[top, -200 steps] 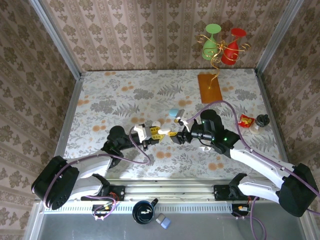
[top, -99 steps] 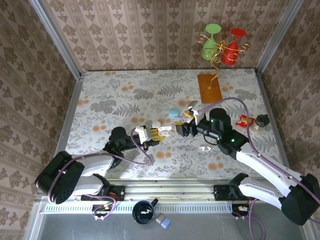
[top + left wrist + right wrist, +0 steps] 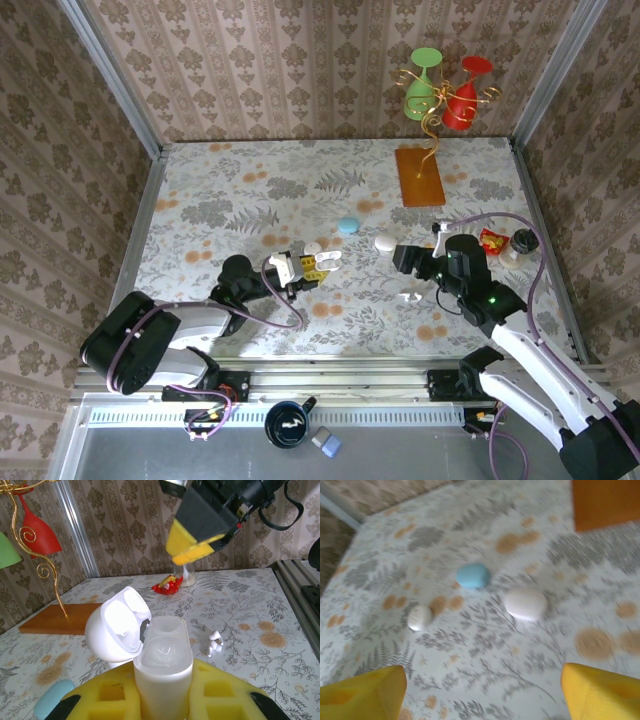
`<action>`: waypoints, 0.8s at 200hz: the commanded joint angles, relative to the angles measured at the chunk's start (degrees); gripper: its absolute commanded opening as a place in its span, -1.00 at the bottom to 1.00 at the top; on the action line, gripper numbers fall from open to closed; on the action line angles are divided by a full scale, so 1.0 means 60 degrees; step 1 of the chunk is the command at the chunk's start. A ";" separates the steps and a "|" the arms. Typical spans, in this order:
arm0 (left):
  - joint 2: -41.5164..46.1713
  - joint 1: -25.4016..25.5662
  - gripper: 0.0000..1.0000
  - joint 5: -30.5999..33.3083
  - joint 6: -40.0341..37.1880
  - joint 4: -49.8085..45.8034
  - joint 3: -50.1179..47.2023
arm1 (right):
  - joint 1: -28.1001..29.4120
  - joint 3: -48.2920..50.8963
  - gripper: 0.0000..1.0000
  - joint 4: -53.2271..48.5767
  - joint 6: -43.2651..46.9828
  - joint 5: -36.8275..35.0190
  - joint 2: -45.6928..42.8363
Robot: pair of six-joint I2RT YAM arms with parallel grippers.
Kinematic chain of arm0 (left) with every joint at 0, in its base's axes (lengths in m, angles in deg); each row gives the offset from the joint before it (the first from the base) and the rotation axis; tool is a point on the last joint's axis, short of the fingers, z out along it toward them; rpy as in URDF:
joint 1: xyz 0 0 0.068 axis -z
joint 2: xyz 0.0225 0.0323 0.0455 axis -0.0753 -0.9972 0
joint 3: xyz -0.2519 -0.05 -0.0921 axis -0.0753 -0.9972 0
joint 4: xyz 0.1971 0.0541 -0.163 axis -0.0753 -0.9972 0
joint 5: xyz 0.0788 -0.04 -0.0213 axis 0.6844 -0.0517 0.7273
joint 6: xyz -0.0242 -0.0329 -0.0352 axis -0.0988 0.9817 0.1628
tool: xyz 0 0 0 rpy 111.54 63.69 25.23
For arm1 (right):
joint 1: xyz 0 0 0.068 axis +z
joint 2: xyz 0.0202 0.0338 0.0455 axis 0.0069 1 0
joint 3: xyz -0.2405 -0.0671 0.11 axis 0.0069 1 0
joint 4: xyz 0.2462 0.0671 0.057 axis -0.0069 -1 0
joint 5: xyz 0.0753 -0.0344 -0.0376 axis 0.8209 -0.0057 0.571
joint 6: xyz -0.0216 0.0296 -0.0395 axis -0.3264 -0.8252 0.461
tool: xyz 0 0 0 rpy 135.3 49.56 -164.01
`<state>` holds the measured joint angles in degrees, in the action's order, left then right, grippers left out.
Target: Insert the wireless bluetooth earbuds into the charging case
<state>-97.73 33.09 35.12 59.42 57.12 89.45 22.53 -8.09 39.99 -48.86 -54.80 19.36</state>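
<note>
**Left clamp on the case, earbuds loose on the table**

Directions as read from above, far wall at 12 o'clock.

- Left gripper (image 3: 162,702): yellow fingers were clenched on the white charging case (image 3: 162,672). The case stood upright between them, and its upper part looked translucent.
- A round white shell (image 3: 119,626) with two hollows sat right against the case, at about 11 o'clock of it. I could not tell whether it was hinged to the case or a separate piece.
- Right gripper (image 3: 482,695): released, with its yellow pads spread wide and nothing between them. It hung above the table (image 3: 220,190), well apart from the left gripper, at about 3 o'clock of it.
- The earbuds (image 3: 410,296) lay on the floral tabletop as a tiny white cluster. They were at 6 o'clock of the right gripper and 4 o'clock of the held case, touching neither. I could not tell whether there was one piece or two.
- A white oval case (image 3: 525,604) lay closed, just beside the right gripper at its 10 o'clock. A blue case (image 3: 472,575) lay near it, farther toward 10 o'clock.
- A wooden stand (image 3: 420,176) stood at 12 o'clock of the right gripper, with a gold wire holding a green glass (image 3: 420,85) and a red glass (image 3: 465,95).
- A red wrapper (image 3: 490,240) lay at 3 o'clock of the right gripper, near the table's edge.
</note>
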 commanded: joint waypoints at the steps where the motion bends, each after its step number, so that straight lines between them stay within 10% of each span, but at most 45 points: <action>1: -0.0081 -0.0054 -1.00 -0.0104 -0.0341 0.0386 0.0088 | -0.0156 -0.0035 0.47 -0.2068 -0.1726 -0.0650 0.0080; 48: -0.0059 -0.0053 -1.00 -0.0238 -0.0991 -0.0102 0.0295 | -0.0354 0.0289 -0.04 -0.2281 -0.2919 0.0042 0.1072; 160: -0.0136 0.0134 -1.00 -0.0408 -0.1296 -0.0998 0.0560 | -0.0465 0.0530 -0.24 -0.0654 -0.2581 0.0980 0.3733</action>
<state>-98.08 33.53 34.04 52.76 51.30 91.09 20.12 -4.77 34.61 -64.42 -49.70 39.91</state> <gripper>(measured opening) 0.182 0.385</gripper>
